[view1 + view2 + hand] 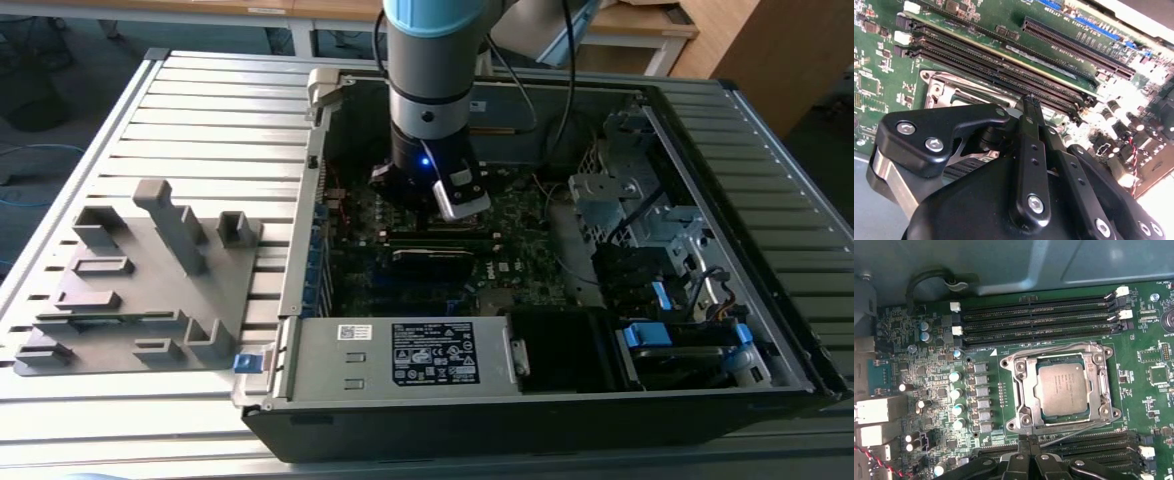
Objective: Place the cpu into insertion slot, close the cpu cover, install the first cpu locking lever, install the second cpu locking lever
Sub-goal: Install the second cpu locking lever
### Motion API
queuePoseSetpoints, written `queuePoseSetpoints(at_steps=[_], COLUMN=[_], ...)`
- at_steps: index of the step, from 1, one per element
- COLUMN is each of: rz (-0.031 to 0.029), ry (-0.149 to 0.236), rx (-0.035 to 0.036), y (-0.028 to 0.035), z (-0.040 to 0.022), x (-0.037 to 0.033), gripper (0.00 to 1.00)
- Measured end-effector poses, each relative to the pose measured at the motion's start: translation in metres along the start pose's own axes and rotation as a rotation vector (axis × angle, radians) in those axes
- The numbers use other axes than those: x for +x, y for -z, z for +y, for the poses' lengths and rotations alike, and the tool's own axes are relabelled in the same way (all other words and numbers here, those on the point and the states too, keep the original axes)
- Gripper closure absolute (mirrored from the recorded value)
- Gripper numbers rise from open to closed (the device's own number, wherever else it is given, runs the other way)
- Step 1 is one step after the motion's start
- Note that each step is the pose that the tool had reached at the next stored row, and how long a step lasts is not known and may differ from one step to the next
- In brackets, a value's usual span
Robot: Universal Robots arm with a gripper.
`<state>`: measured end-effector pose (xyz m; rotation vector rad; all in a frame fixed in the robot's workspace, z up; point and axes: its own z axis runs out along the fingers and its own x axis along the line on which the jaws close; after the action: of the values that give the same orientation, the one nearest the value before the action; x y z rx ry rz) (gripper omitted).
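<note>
one relation matters to us here: the cpu (pixel 1063 390) lies just beyond the tips of the gripper (pixel 1029 458), on the far side of them as the first wrist view looks across the motherboard (pixel 929 365). we see the chip already seated flat in the insertion slot (pixel 1021 390), its dull silver top showing through the square window of the cpu cover (pixel 1100 390), which appears to lie down over the socket rather than stand open.

the jaws read to us as together: in the second wrist view the black fingers (pixel 1031 112) meet in one narrow point, and we see nothing held between them. that point stands over the metal edge of the socket, on the side next to the long black memory slots (pixel 1004 70); whether it touches the metal we cannot tell.

thin wire levers run along the socket's sides, parallel to the memory slots, so their long axis crosses the line from the jaws to the chip. we judge that the placing is done and the work now concerns the cover or the levers, but whether either lever is latched is not clear.

in the exterior view the arm (pixel 434 90) reaches straight down into the open computer case (pixel 747 200), which lies on the slatted tabletop (pixel 214 110).
</note>
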<state>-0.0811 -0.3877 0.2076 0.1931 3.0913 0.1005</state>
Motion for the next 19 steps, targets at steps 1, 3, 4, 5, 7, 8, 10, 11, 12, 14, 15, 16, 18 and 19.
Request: queuePoseSetpoints(at_steps=[1,3,4,5,7,8,10,11,12,14,15,16,18,19], rz=[-0.0004,-0.0007,-0.0007,-0.0008,-0.0002,0.0001,0.0009,0.0012,0.0016,0.0026,0.0029,0.0031,0.0036,0.0038], ry=[0.000,0.000,0.000,0.000,0.003,0.007,0.017,0.022,0.027,0.035,0.039,0.042,0.049,0.052], rx=[-0.0001,-0.0002,-0.0001,-0.0008,-0.0029,-0.0037,-0.0040,-0.0044,-0.0050,-0.0092,-0.0098,-0.0100,-0.0103,-0.0104], y=[0.0000,0.0000,-0.0001,-0.0005,-0.0012,-0.0014,-0.0017,-0.0018,-0.0019,-0.0020,-0.0020,-0.0021,-0.0020,-0.0020], z=[-0.0004,-0.0005,-0.0005,-0.0006,-0.0006,-0.0006,-0.0007,-0.0007,-0.0007,-0.0008,-0.0007,-0.0007,-0.0008,-0.0008], x=[0.0001,0.0003,0.0003,0.0004,0.0006,0.0006,0.0006,0.0007,0.0008,0.0012,0.0014,0.0015,0.0016,0.0016], gripper=[0.89,0.89,0.89,0.89,0.89,0.89,0.89,0.89,0.89,0.89,0.89,0.89,0.89,0.89])
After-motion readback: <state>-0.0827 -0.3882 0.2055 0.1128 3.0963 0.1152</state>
